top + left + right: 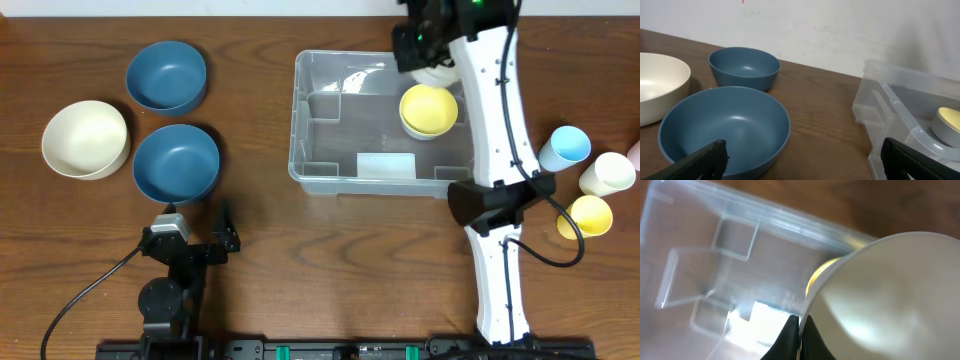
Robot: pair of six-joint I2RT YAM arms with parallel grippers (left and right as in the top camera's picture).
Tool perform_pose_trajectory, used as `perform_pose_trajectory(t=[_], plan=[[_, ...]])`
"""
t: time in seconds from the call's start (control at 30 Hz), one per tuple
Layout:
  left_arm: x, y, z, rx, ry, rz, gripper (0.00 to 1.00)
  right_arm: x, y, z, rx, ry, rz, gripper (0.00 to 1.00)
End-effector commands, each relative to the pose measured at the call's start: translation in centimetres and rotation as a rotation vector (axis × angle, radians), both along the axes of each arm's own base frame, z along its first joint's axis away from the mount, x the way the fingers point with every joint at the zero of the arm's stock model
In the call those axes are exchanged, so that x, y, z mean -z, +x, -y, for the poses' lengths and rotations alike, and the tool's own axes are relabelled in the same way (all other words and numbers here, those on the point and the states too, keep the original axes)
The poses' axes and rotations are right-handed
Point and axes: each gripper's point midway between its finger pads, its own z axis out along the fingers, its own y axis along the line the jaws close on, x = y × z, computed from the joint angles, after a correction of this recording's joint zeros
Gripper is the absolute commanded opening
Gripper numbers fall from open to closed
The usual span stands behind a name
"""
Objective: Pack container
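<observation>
The clear plastic container (297, 120) stands at the table's middle, with a whitish label (386, 165) on its base. Inside it at the right sits a yellow bowl (428, 109). My right gripper (799, 324) is shut on the rim of a white bowl (890, 290) and holds it tilted over the container's (740, 217) far right corner. From overhead that bowl (438, 72) shows only partly below the right gripper (425, 45). My left gripper (805, 165) is open and holds nothing. It hovers above the table at the front left, facing a blue bowl (725, 127) and the container's (890, 95) left end.
Two blue bowls (176, 163) (166, 76) and a cream bowl (85, 138) stand at the left. To the container's right are a blue cup (565, 148), a white cup (607, 175) and a yellow cup (585, 215). The right arm (495, 150) crosses the container's right edge.
</observation>
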Motion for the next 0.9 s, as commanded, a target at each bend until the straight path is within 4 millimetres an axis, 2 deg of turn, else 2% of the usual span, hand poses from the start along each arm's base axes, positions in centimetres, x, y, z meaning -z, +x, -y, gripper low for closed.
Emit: perform_pose_trajectory(t=[0.0,0.1,0.27,0.33,0.43,0.53,0.87], plan=[[1.6,0.0,-0.1,-0.003,-0.009,-0.042,0.98,-1.1,-0.5,0.3,0.023,0.000,0.015,0.01],[1.6,0.0,-0.1,-0.003,-0.009,-0.042,0.98,-0.3,-0.8,-0.2,0.013,0.019,-0.022,0.01],[1.6,0.0,-0.1,-0.004,-0.009,-0.042,0.98,4.0,-2.3,-0.4,0.002,-0.016,-0.179,0.01],[1.6,0.0,-0.1,-0.004,-0.009,-0.042,0.98,6.2,-3.1,0.1,0.006,-0.058,-0.254,0.01],[1.6,0.0,-0.1,-0.004,-0.009,-0.042,0.98,8.1,-3.7,0.8,0.011,-0.104,-0.308,0.02],[1.6,0.0,-0.1,-0.004,-0.009,-0.042,0.98,8.9,-3.6,1.1,0.016,-0.128,-0.314,0.01],[1.6,0.0,-0.1,-0.004,-0.009,-0.042,0.98,11.1,-1.2,1.5,0.024,-0.168,-0.243,0.01]])
